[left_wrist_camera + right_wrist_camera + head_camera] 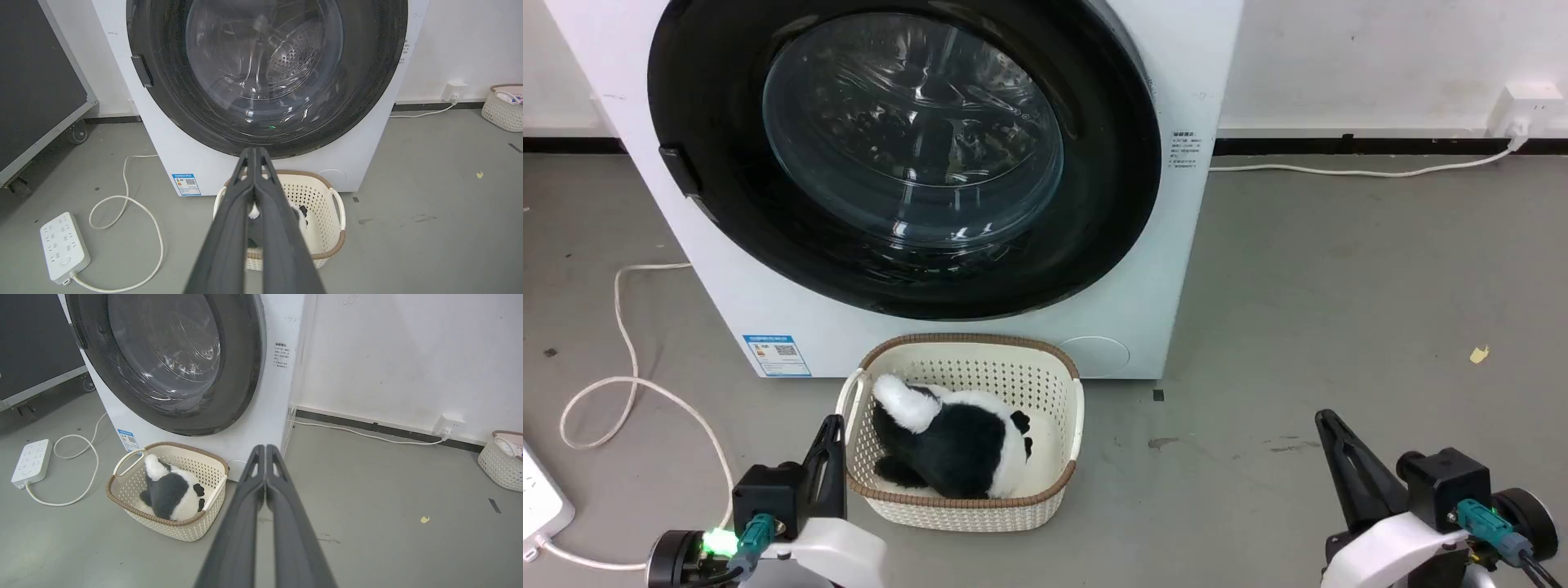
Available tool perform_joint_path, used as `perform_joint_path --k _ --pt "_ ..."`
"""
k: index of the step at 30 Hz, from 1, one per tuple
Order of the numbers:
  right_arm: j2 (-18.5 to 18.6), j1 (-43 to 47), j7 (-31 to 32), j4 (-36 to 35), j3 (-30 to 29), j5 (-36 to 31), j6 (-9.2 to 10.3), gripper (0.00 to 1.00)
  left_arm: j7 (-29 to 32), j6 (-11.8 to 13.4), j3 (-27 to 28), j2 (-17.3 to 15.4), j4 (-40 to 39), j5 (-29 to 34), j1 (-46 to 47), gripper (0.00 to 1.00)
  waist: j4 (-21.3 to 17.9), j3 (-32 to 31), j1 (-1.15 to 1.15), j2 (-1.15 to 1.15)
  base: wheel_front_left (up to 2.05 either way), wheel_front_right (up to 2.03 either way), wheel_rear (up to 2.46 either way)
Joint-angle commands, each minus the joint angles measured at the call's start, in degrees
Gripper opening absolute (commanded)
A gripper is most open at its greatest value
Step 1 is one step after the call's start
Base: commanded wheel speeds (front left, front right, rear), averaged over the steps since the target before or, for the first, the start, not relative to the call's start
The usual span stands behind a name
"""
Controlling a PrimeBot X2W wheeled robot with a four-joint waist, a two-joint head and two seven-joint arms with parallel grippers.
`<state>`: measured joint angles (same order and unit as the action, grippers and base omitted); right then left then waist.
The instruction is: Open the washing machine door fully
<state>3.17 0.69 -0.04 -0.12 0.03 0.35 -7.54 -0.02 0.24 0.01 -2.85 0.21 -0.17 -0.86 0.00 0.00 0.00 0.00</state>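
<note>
Across the upper frame, the washing machine door (907,151) looks closed; left gripper (833,429) and right gripper (1330,425), jaws together, hang low, opening not yet begun.

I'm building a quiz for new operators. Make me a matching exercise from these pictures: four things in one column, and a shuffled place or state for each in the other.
1. washing machine door
2. plush panda
3. power strip
4. left gripper

a. lying flat on the floor
b. fingers pressed together, holding nothing
c. closed against the washing machine
d. inside the cream basket

Pairs: 1-c, 2-d, 3-a, 4-b
</note>
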Motion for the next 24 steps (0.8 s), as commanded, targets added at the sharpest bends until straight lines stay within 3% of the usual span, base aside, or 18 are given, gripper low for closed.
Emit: perform_joint_path --k 1,24 --pt "-0.29 -0.69 0.04 0.12 -0.03 -0.35 0.05 0.00 0.02 -0.24 -0.01 -0.03 -0.21 0.17 0.86 0.00 0.00 0.00 0.00 0.00 0.00 0.00 0.00" --pt "-0.29 -0.69 0.04 0.12 -0.03 -0.35 0.05 0.00 0.02 -0.24 -0.01 -0.03 -0.21 0.17 0.86 0.00 0.00 0.00 0.00 0.00 0.00 0.00 0.00"
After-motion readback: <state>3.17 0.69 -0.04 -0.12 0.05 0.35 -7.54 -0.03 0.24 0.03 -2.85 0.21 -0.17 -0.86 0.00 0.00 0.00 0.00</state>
